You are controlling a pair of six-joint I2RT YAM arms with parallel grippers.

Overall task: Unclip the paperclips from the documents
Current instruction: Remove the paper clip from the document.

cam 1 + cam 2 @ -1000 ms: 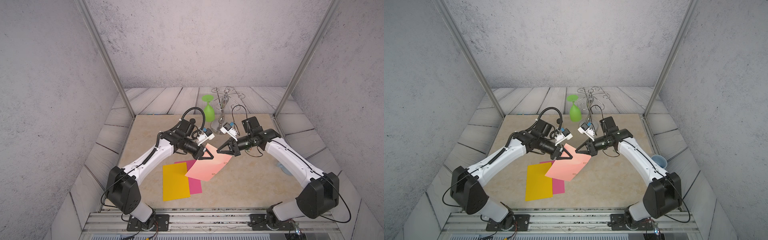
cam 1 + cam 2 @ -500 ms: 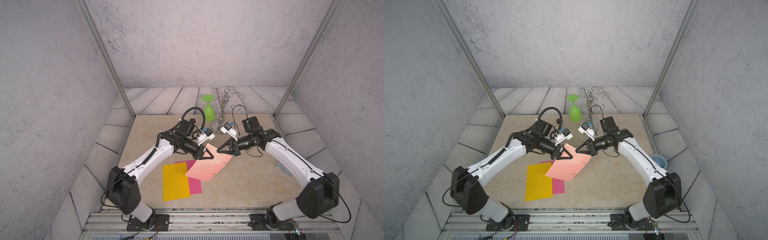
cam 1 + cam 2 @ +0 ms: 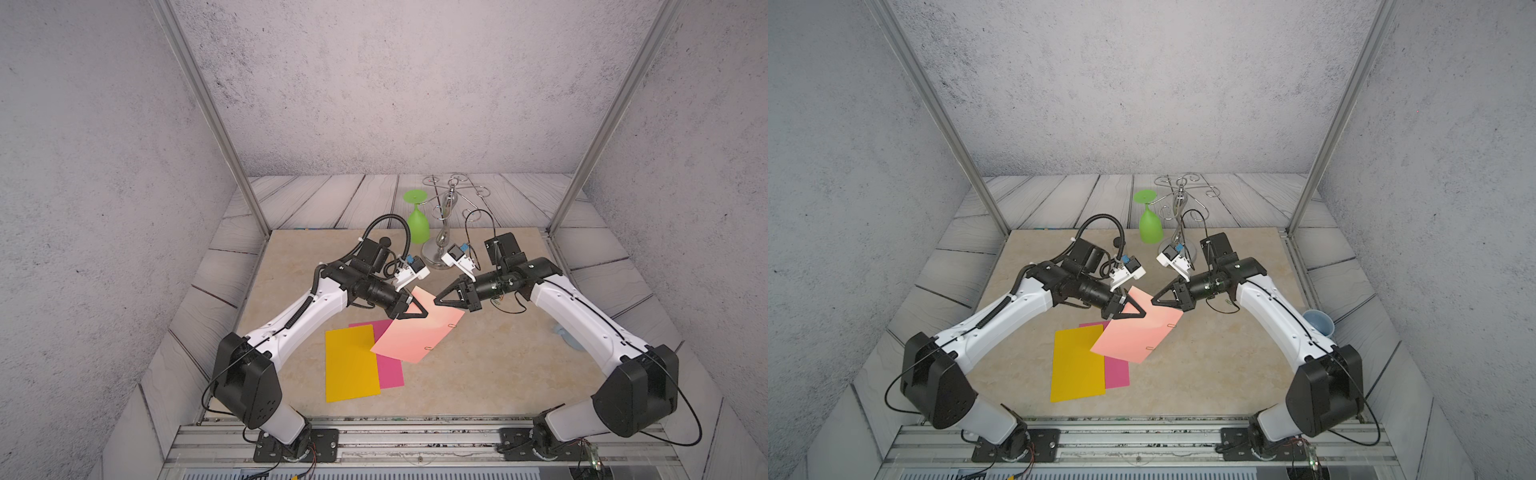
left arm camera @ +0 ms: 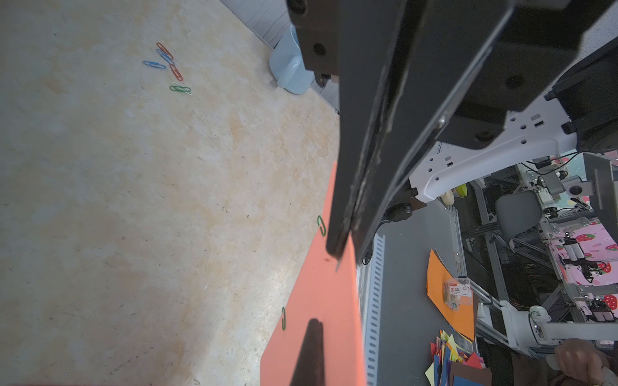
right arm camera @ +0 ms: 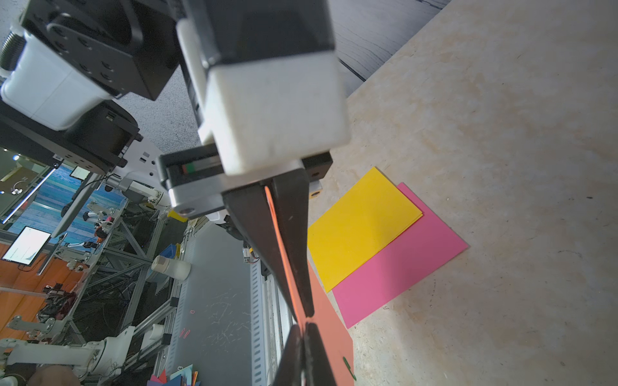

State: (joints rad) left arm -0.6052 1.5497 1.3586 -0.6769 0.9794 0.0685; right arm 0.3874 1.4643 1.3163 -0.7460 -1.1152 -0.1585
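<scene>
Both pairs of jaws are pinching tight on the pink sheet (image 3: 415,338), with the left gripper (image 3: 424,314) and right gripper (image 3: 436,300) holding its far edge up. Two green clips (image 4: 321,225) are sitting on its side edge; next, one gripper probably needs to let go and tug a clip off.

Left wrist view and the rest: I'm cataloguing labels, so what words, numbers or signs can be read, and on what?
"3": big numeral on the red-and-white label of the small clear box on the orange folder; its finer print is too small to read.
Screen in the right wrist view: too blurred to read.
The salmon sheet, yellow sheet and magenta sheet: blank.
</scene>
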